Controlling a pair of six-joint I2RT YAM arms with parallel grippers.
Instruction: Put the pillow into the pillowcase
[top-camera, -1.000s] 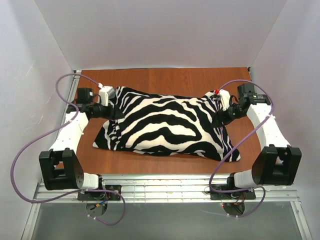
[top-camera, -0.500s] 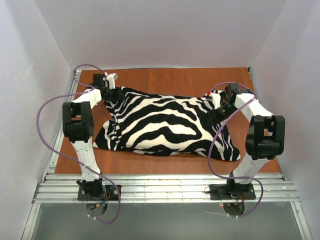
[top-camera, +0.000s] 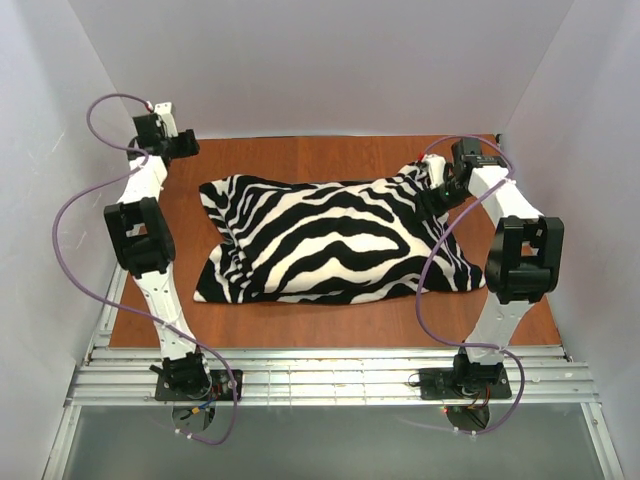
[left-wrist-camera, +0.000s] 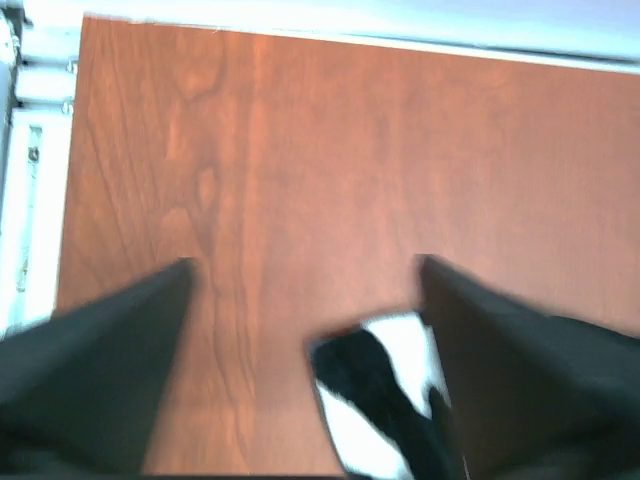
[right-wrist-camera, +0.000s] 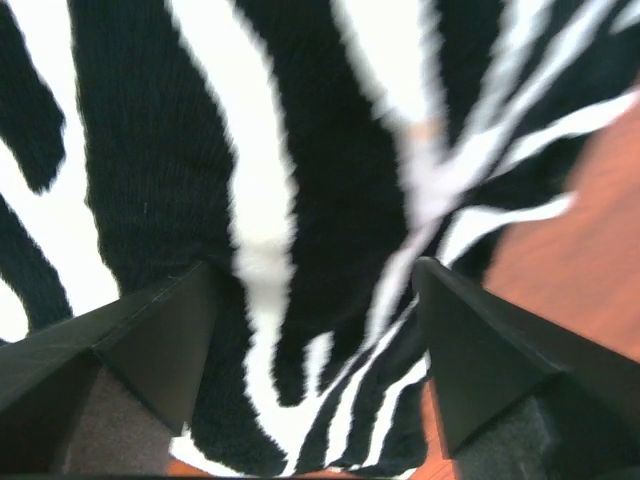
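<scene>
The pillowcase (top-camera: 330, 240) lies zebra side up on the wooden table (top-camera: 330, 160), filled out and plump. The cream pillow shows in no view. My left gripper (top-camera: 185, 147) is open and empty, raised over the table's far left corner, apart from the fabric. In the left wrist view (left-wrist-camera: 305, 262) only a corner of the pillowcase (left-wrist-camera: 385, 400) shows below its fingers. My right gripper (top-camera: 432, 190) is at the pillowcase's far right corner. In the right wrist view (right-wrist-camera: 315, 265) its jaws stand wide apart over the striped fabric (right-wrist-camera: 300, 150).
White walls close in the table at the back and both sides. An aluminium rail (top-camera: 320, 375) with the arm bases runs along the near edge. Purple cables (top-camera: 70, 230) loop beside each arm. Bare wood (left-wrist-camera: 300, 150) lies behind the pillowcase.
My left gripper let go of the pillowcase's far left corner and rose back to the far left corner. Both arms reached out forward. The pillowcase settled flatter; the right gripper stayed at its corner.
</scene>
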